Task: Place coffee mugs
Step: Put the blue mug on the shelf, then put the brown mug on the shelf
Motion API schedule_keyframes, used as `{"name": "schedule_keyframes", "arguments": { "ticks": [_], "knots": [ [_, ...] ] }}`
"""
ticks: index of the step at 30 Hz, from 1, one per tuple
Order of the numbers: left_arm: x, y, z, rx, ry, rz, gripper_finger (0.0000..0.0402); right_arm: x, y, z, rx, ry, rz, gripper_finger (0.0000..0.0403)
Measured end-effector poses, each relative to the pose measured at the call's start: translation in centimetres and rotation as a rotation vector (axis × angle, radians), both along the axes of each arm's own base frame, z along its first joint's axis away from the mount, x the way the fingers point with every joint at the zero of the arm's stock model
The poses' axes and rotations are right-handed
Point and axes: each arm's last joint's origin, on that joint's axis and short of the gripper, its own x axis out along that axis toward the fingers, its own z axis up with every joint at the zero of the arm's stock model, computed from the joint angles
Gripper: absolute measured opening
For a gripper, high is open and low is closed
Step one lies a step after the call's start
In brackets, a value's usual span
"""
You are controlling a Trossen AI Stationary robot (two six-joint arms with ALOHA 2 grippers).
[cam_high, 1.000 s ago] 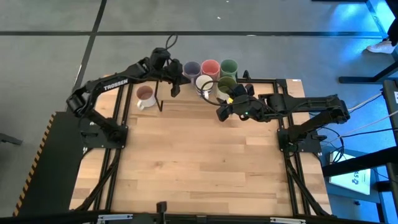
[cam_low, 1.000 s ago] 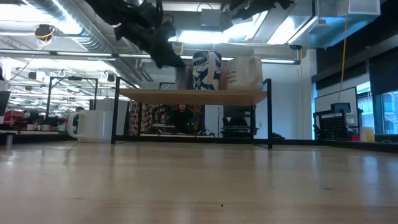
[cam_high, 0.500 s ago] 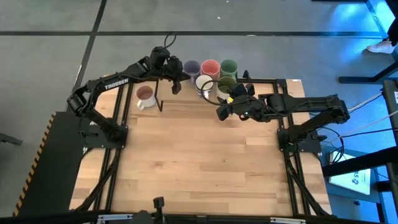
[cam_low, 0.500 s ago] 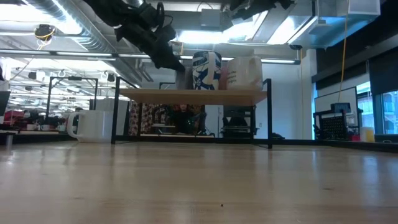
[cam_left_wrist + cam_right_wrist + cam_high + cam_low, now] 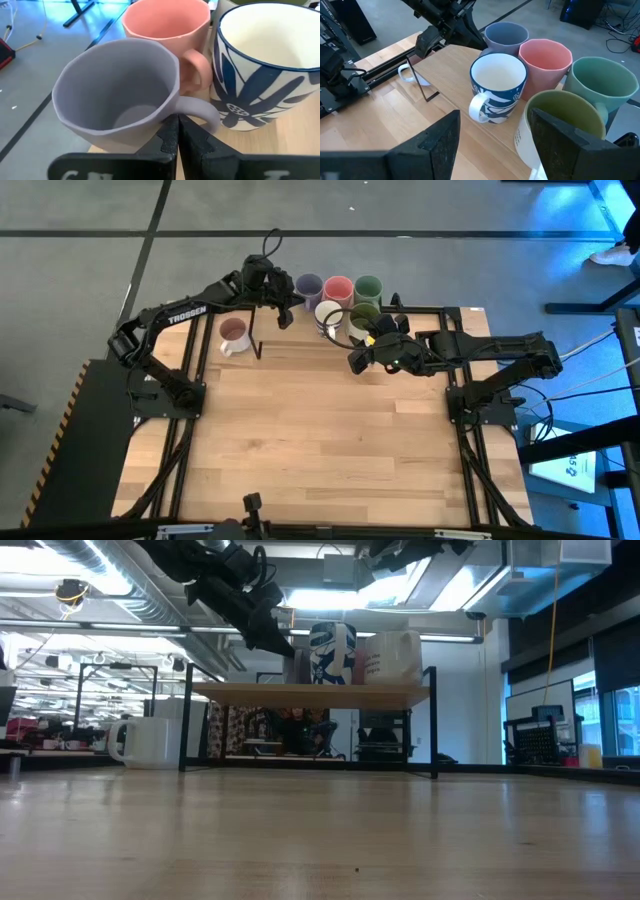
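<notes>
Fingers pressed together, the left gripper (image 5: 177, 131) is hovering at the faceted, matte purple-blue mug (image 5: 117, 95) on the raised wooden shelf (image 5: 300, 345). The coral pink mug (image 5: 167, 22) and the glossy, blue-patterned white mug (image 5: 265, 62) are standing beside it. The right gripper (image 5: 492, 137) is hanging spread above the olive-green mug (image 5: 562, 120).

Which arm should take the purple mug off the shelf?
Left. Its gripper is shut right beside the purple mug; the right gripper is open, farther off, by the olive mug.
</notes>
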Motion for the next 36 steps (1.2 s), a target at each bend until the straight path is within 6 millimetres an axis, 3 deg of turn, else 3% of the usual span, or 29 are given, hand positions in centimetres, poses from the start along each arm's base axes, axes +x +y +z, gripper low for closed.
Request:
{"name": "schedule_keyframes", "arguments": {
  "ticks": [5,8,13,17,21,28,36],
  "knots": [
    [0.0,-0.5,0.3,-0.022,-0.010,0.000,0.0004,0.0,0.0,0.0,0.010,0.001,0.012,0.0225],
    [-1.0,-2.0,2.2,-0.010,-0.025,0.031,0.0004,0.0,0.1,0.0,0.012,0.001,0.015,0.0225],
    [-5.2,-6.1,6.0,-0.031,-0.029,0.115,0.0004,0.1,0.1,-0.1,0.013,0.013,0.039,0.0225],
    [-8.7,-8.4,7.0,-0.088,0.042,0.285,0.0008,0.1,0.1,-0.1,-0.008,0.041,0.071,0.0225],
    [-11.3,-9.4,6.2,-0.187,0.182,0.469,0.0040,0.1,0.1,-0.1,-0.042,0.074,0.100,0.0225],
    [-13.2,-9.7,4.2,-0.353,0.369,0.769,0.0118,0.1,0.2,-0.1,-0.111,0.159,0.194,0.0225],
    [-13.6,-10.1,-0.5,-0.470,0.437,0.861,0.0131,-0.6,0.2,-0.9,-0.132,0.296,0.220,0.0225]
  ]
}}
